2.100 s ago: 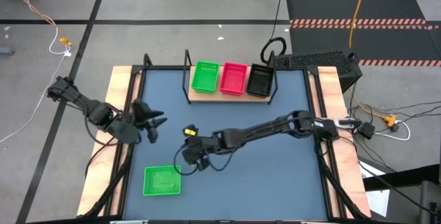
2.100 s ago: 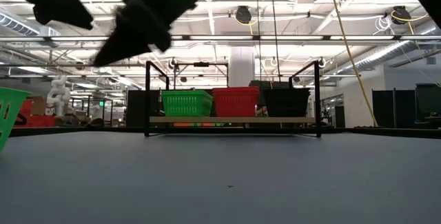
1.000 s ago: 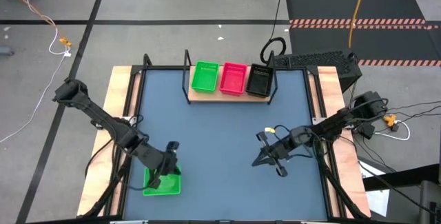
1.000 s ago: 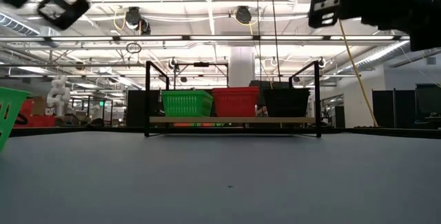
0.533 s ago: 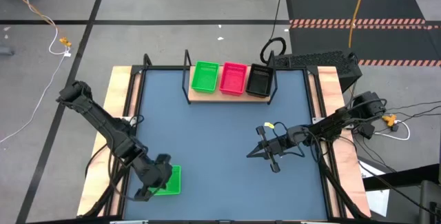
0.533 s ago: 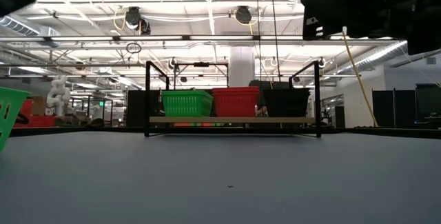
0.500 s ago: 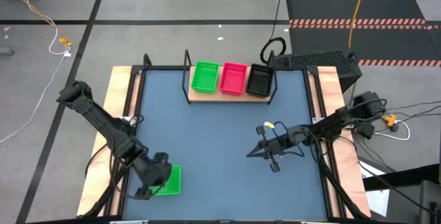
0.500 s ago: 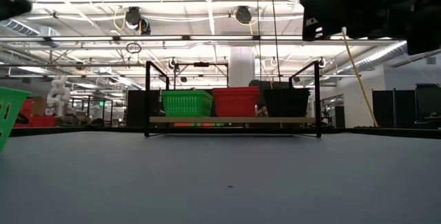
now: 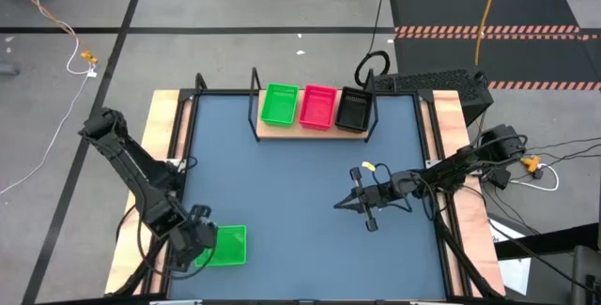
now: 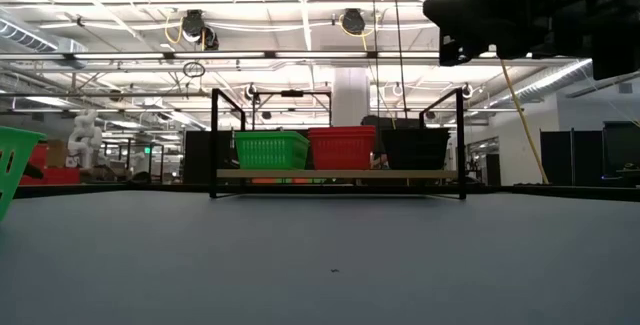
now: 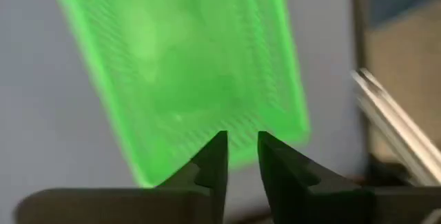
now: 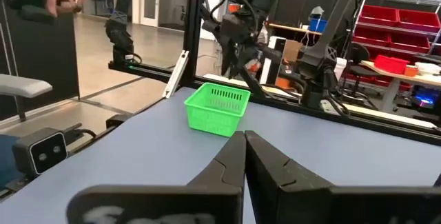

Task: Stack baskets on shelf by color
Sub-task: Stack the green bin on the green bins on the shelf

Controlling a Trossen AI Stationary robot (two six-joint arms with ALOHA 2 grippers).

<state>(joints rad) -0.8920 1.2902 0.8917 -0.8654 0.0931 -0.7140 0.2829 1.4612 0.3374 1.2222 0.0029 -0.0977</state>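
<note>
Three baskets stand side by side on the shelf (image 9: 315, 129) at the far edge: green (image 9: 280, 104), red (image 9: 318, 107), black (image 9: 353, 110). A loose green basket (image 9: 228, 246) sits bottom-down on the table near the front left corner. My left gripper (image 11: 240, 148) points steeply down over that basket's left short rim (image 11: 227, 156), its fingers a narrow gap apart, touching nothing that shows. My right gripper (image 9: 340, 205) hangs shut and about level over the table's right half, pointing left at the loose green basket (image 12: 218, 108).
The shelf's black rod frame (image 10: 212, 140) rises at both ends of the board. Wooden side rails (image 9: 167, 145) border the table. Bare blue-grey tabletop (image 9: 282, 183) lies between the loose basket and the shelf. My left arm (image 12: 241, 17) stands over the basket.
My left gripper has gone toward the table's left and near edges, from beyond the loose green basket's far side to its left end, and has tipped more steeply down. The basket has stayed where it was. My right gripper has turned a long way toward level.
</note>
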